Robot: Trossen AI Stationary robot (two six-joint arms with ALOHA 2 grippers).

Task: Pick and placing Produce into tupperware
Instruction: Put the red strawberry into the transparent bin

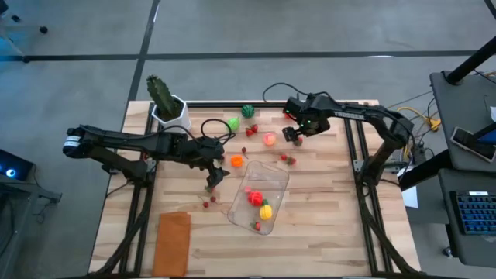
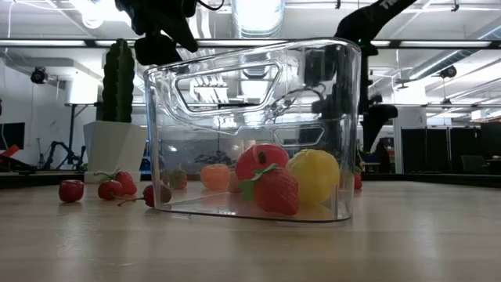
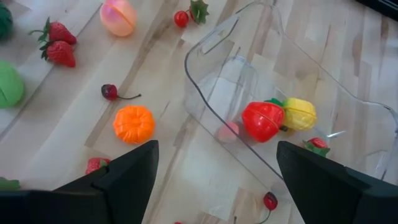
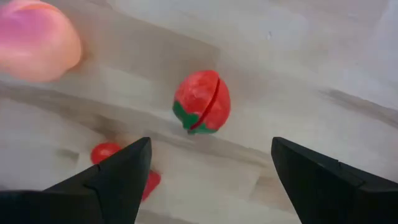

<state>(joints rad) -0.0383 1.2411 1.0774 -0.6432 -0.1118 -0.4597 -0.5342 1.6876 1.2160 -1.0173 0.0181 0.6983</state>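
Note:
The clear tupperware [image 1: 260, 198] lies on the wooden table with a red piece [image 3: 263, 120], a yellow piece [image 3: 300, 114] and a strawberry [image 2: 275, 190] inside. Loose produce lies around it: an orange piece [image 1: 237, 161], a peach [image 1: 269, 139], green pieces [image 1: 248, 111], strawberries and cherries. My right gripper [image 1: 295, 138] points down, open, above a red strawberry [image 4: 202, 102] that shows between its fingers, next to the peach [image 4: 37, 40]. My left gripper [image 1: 214, 177] hovers open left of the tupperware, near the orange piece [image 3: 134, 123].
A green cactus in a white pot [image 1: 167, 105] stands at the far left corner. A flat orange-brown rectangle [image 1: 173, 240] lies at the near left. Cherries [image 1: 209, 201] lie left of the tupperware and small red pieces [image 1: 288, 159] to its far right. The table's near right is bare wood.

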